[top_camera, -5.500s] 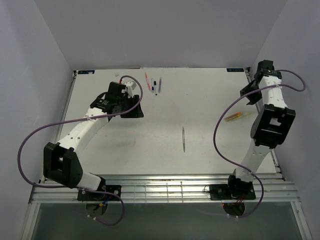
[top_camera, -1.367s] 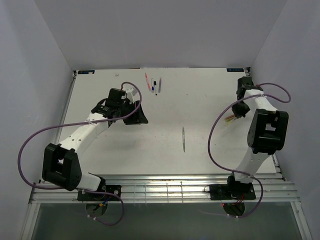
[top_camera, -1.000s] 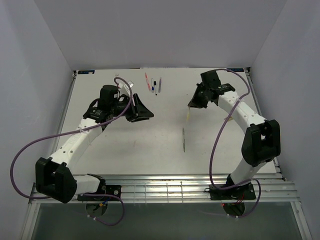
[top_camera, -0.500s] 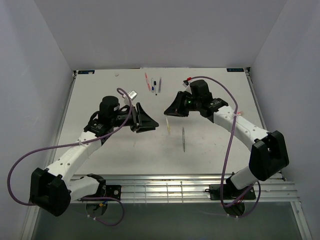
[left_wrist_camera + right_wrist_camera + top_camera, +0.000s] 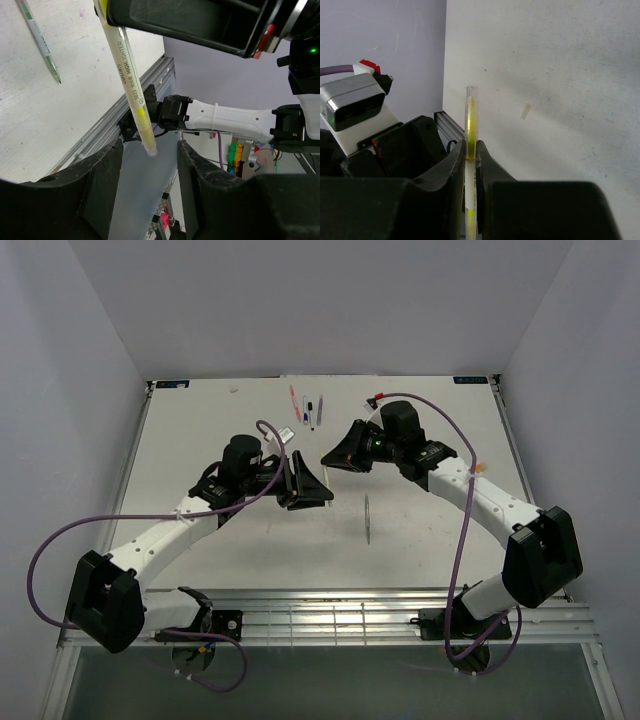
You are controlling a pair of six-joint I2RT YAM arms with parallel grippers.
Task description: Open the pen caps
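A: Cap (image 5: 146, 135) sits where?
B: On the highlighter (image 5: 123, 55) end, over the table (image 5: 400, 550) middle, between the left gripper's (image 5: 148, 155) parted jaws.
A: And the right gripper (image 5: 470, 152)?
B: Clamped on it, likely bracing for the pull.

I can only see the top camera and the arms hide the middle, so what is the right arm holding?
Observer: The right end effector is shut on a yellow highlighter.
Operator: Is the left one gripping it too?
Observer: No. The left end effector is open, with the highlighter's see-through cap between its fingers, gaps on both sides.
Operator: Any words on it?
Observer: HIGHLIGHTER is printed along the barrel.
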